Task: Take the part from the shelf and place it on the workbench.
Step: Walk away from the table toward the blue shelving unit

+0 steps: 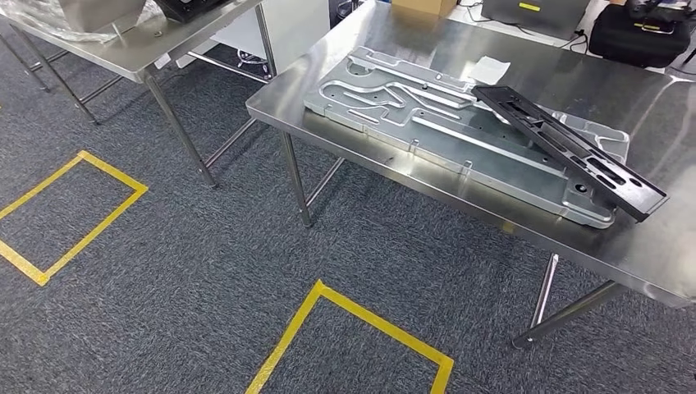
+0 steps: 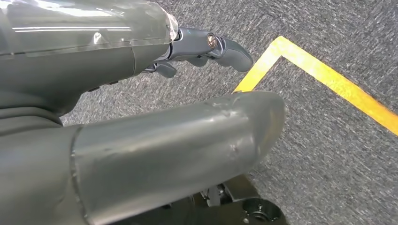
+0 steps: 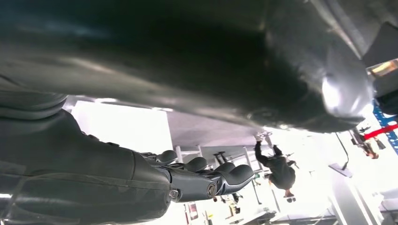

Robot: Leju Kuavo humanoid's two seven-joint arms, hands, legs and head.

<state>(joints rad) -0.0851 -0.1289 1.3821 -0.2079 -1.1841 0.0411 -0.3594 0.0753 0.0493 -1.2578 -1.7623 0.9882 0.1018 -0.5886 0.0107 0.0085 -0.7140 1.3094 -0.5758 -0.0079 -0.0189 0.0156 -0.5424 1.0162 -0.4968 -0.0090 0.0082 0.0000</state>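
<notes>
Steel workbench [image 1: 525,74] is stretching ahead of me, and the black part [image 1: 574,148] is lying across the grey machined plate [image 1: 460,123] on it, one end jutting past the plate's edge near the bench rim. My left hand [image 2: 202,49] is hanging over the grey carpet [image 2: 328,154] beside a yellow floor line [image 2: 328,79], fingers apart, gripping nothing. My right hand [image 3: 202,180] is raised, fingers loosely extended and empty. I am judging that the overhanging end is the risk: a bump against the bench could be tipping the part off the plate toward the floor.
</notes>
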